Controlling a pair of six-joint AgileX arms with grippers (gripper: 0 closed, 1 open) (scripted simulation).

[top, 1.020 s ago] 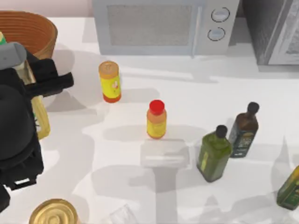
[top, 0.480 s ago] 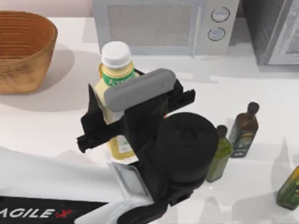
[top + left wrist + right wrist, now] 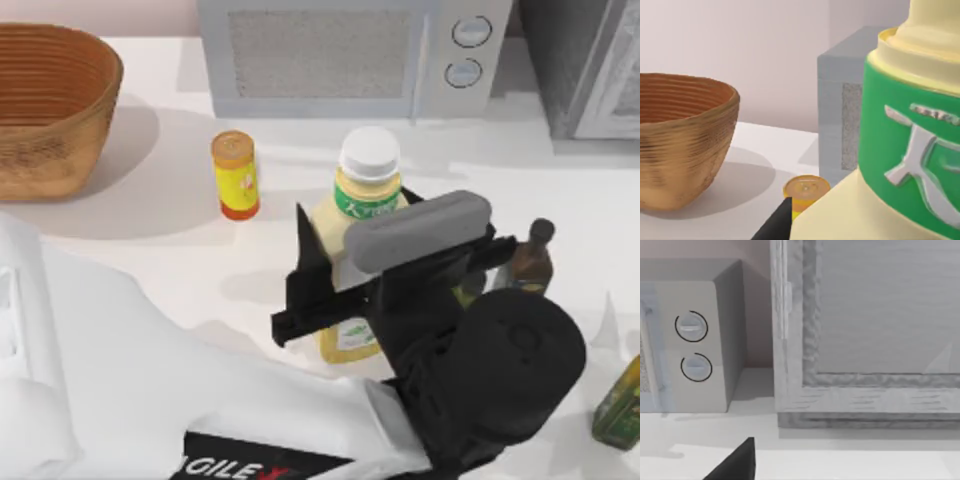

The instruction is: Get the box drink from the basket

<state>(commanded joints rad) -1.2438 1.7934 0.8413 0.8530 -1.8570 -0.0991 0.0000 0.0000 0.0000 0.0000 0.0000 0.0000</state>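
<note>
The left gripper (image 3: 345, 290), fingers clamped on the pale cream-yellow box drink (image 3: 358, 225), carries it clear of the round woven wicker basket (image 3: 55, 100); lowering it onto the white table (image 3: 160, 250) likely comes next.

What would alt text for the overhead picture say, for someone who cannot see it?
Seen from above, the left gripper holds the box drink upright above the middle of the white table, well away from the basket at the far left. A tan-capped yellow bottle stands between them, a microwave sits behind, and dark oil bottles stand to the right.
</note>
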